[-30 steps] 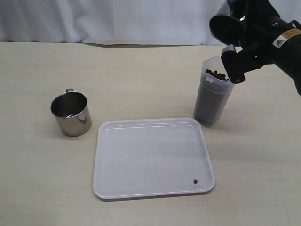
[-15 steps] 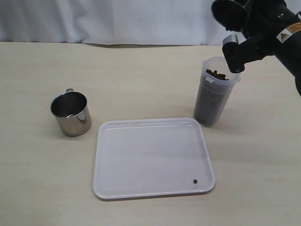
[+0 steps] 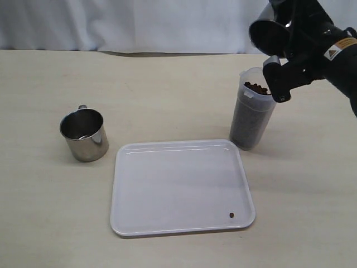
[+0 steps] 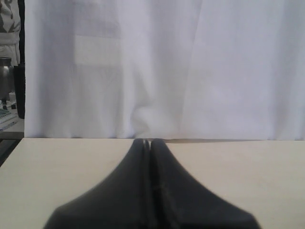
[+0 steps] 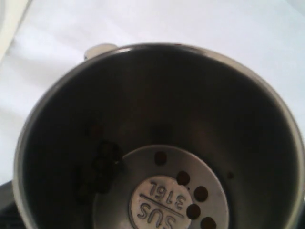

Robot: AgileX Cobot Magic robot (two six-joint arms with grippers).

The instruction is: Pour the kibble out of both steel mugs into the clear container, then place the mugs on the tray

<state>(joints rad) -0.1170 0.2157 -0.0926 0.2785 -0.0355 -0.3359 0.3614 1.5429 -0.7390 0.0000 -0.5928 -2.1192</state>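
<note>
Exterior view: the kibble [image 3: 255, 87] fills the container [image 3: 254, 111] almost to its rim, just under the right claw [image 3: 274, 53]. That claw holds a mug [image 3: 269, 33] tipped on its side in the air, its jaws spread wide around the steel wall and its mouth turned away from the arm. The container stands upright on the table [image 3: 167, 84], directly below the claw and not touching the mug. The tray [image 3: 178, 184] lies flat lower down and to the claw's left, near the container's foot, with a single pellet [image 3: 231, 214] by its near corner. A second mug [image 3: 83, 134] stands upright well apart from the claw, beyond the tray's left side. The right wrist view looks straight into the held mug, where a few pellets [image 5: 193, 193] lie on its stamped base. In the left wrist view the left claw [image 4: 148, 143] is pressed together, holding nothing, over bare table and facing a white curtain [image 4: 143, 71].
</note>
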